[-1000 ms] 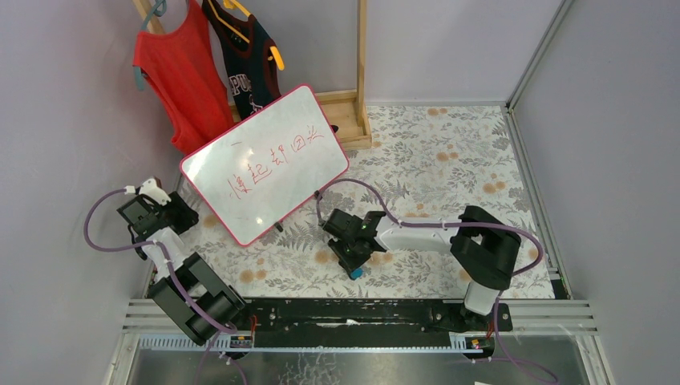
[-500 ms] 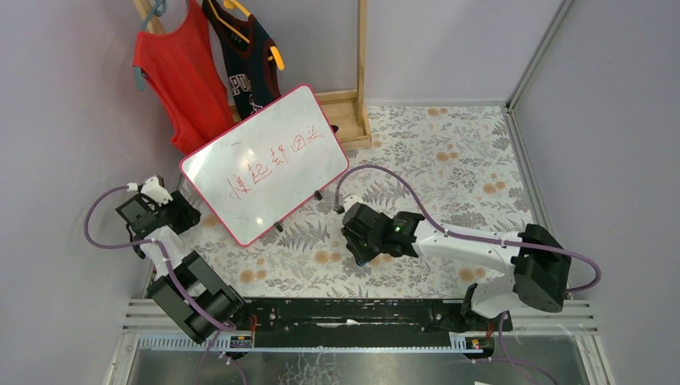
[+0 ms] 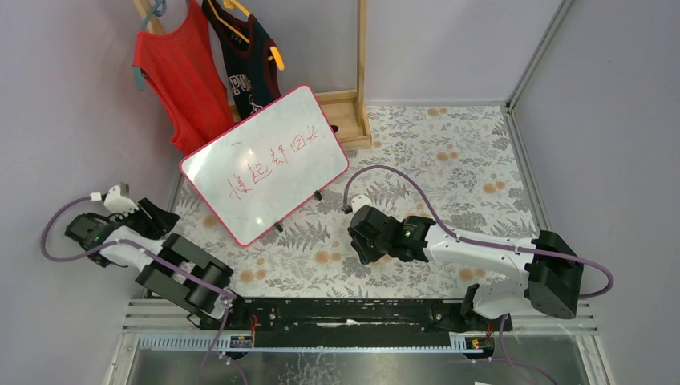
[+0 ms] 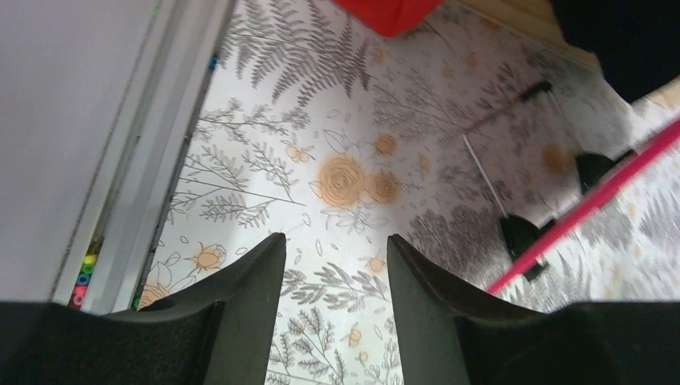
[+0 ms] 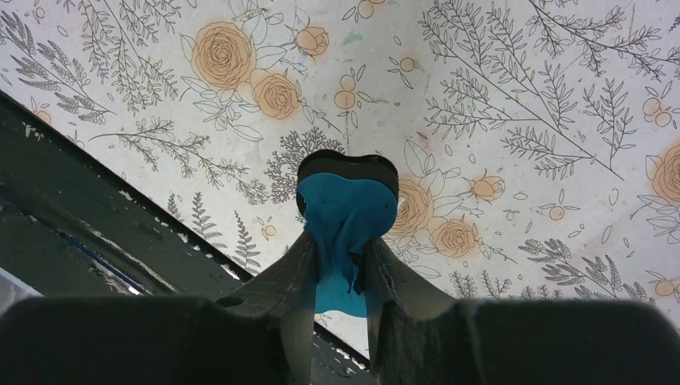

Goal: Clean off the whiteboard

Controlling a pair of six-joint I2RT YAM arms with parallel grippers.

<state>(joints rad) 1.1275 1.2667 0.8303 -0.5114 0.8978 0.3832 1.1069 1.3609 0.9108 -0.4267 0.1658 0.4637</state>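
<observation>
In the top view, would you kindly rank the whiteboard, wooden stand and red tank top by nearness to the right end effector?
1. whiteboard, up-left of the right end effector.
2. wooden stand, by the far wall.
3. red tank top, far-left corner.

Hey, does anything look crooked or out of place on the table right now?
The whiteboard sits skewed, diagonal to the edges of the table, one corner by the base of the wooden rack, red writing unerased. Nothing looks spilled or damaged.
</observation>
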